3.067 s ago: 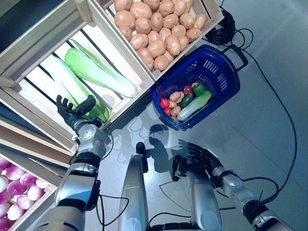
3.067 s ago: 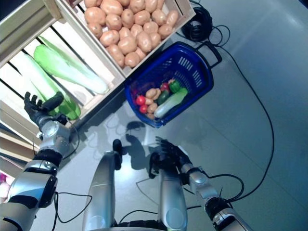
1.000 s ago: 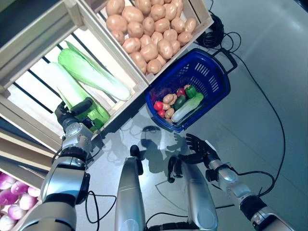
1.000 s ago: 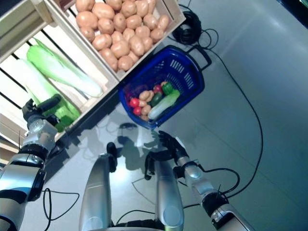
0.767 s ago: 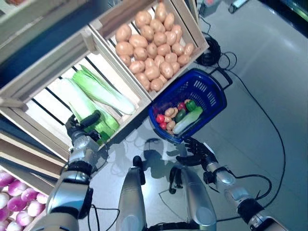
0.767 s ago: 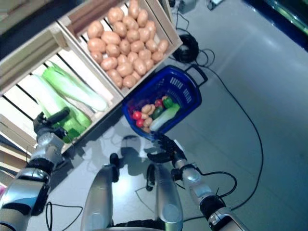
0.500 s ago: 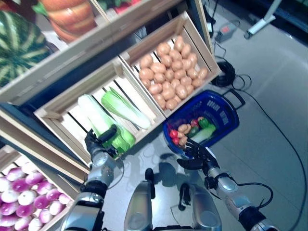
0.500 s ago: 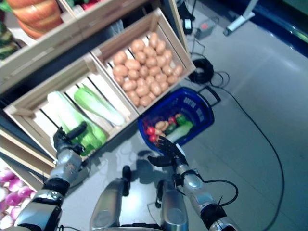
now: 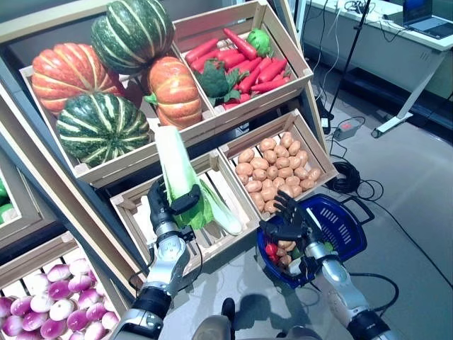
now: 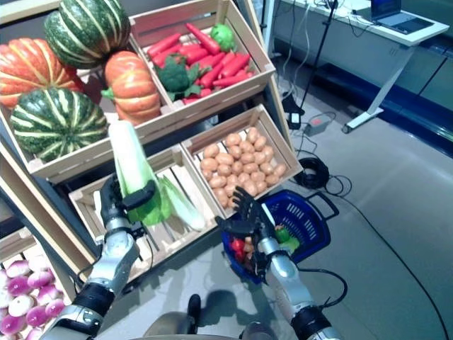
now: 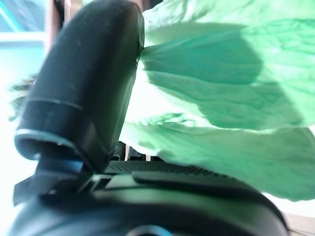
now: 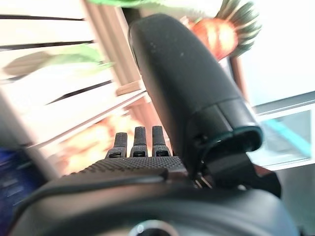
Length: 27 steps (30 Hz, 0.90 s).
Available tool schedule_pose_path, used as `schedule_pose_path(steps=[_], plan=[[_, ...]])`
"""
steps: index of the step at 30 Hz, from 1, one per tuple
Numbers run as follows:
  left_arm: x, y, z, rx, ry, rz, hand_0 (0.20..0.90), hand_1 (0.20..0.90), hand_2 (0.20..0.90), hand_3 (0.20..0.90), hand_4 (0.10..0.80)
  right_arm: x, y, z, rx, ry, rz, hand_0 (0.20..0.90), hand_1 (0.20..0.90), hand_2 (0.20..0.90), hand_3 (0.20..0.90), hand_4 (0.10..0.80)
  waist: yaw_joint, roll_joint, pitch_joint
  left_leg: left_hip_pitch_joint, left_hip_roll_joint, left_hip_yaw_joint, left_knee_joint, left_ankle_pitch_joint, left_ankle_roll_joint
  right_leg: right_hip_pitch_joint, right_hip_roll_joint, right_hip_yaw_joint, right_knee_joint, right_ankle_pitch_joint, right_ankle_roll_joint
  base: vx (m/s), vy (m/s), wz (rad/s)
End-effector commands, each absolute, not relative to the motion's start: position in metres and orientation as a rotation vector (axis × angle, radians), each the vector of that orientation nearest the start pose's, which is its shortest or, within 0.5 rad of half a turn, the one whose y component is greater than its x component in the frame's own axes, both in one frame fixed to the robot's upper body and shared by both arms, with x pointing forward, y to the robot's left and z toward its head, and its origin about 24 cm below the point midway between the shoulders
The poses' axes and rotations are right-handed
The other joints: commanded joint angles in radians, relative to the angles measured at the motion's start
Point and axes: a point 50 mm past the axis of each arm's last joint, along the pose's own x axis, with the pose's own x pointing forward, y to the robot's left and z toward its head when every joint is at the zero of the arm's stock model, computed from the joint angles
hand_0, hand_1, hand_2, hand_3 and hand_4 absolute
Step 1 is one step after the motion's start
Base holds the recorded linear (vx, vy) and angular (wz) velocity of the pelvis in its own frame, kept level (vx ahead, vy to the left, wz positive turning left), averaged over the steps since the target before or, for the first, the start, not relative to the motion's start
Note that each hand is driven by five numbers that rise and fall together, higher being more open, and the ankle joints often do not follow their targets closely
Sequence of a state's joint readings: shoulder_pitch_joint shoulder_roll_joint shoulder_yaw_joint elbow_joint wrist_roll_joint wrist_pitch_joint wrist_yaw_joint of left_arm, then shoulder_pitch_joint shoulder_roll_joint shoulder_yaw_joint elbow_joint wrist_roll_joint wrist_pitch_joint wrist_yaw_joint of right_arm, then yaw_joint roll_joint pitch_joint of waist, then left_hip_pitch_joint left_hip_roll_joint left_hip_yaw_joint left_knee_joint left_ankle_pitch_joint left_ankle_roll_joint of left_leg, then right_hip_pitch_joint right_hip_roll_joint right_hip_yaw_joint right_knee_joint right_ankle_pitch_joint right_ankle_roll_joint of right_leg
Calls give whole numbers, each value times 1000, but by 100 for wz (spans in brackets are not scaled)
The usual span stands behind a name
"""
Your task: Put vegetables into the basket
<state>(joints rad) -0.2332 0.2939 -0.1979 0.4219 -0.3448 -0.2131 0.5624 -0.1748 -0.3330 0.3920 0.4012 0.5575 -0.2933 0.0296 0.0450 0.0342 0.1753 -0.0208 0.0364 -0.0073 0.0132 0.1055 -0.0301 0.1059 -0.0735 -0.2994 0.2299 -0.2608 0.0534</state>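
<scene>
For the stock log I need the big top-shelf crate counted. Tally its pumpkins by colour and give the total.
Orange pumpkins: 2
Green striped pumpkins: 2
Total: 4

Cabbage (image 9: 177,173) held upright, blue basket (image 9: 348,230) floored

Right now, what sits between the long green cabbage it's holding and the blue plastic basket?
In the left eye view, the wooden potato crate's near corner and the open right robot hand.
</scene>
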Motion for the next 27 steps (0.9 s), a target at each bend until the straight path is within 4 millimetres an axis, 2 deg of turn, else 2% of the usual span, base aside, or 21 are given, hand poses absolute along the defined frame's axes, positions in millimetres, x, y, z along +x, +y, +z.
schedule_pose_path(steps=[1, 7, 10, 12, 17, 21, 27], plan=[[310, 191, 100, 123, -370, 302, 300, 300, 300, 300, 400, 297, -150, 77, 255, -287, 310, 900, 900, 900, 900, 800, 20, -37, -62, 85, -21, -5, -21, -76, -13, 15, -56, 37, -197, 246, 14, 10, -56, 16], [314, 170, 135, 283, -545, 104, 300, 300, 300, 300, 400, 313, -159, 113, 295, -367, 430, 900, 900, 900, 900, 800, 35, -52, -98, 102, -13, 5, -93, -53, -16, 36, -46, 17, -274, 284, 27, 2, -62, 6], [316, 165, 142, 318, -568, 49, 300, 300, 300, 300, 400, 318, -162, 126, 309, -409, 428, 900, 900, 900, 900, 800, 37, -54, -106, 105, -11, 8, -94, -55, -15, 38, -44, 14, -273, 282, 26, 8, -39, 4], [318, 158, 148, 380, -598, -23, 300, 300, 300, 300, 400, 326, -167, 145, 325, -463, 416, 900, 900, 900, 900, 800, 39, -57, -114, 112, -7, 11, -93, -62, -12, 39, -39, 16, -260, 271, 21, 25, -58, 3], [318, 150, 150, 416, -615, -86, 300, 300, 300, 300, 400, 335, -166, 156, 394, -459, 440, 900, 900, 900, 900, 800, 42, -61, -121, 124, -7, 11, -94, -70, -11, 48, -32, 25, -259, 263, 16, 29, -34, 5], [318, 143, 152, 462, -647, -113, 300, 300, 300, 300, 400, 339, -165, 156, 406, -431, 449, 900, 900, 900, 900, 800, 45, -64, -128, 129, -6, 7, -100, -72, -11, 59, -30, 25, -272, 264, 14, 26, -24, 0], [314, 129, 154, 495, -691, -167, 300, 300, 300, 300, 400, 342, -157, 151, 512, -386, 521, 900, 900, 900, 900, 800, 50, -68, -133, 128, -2, 6, -100, -74, -13, 68, -29, 21, -287, 268, 16, 7, -5, 0]])
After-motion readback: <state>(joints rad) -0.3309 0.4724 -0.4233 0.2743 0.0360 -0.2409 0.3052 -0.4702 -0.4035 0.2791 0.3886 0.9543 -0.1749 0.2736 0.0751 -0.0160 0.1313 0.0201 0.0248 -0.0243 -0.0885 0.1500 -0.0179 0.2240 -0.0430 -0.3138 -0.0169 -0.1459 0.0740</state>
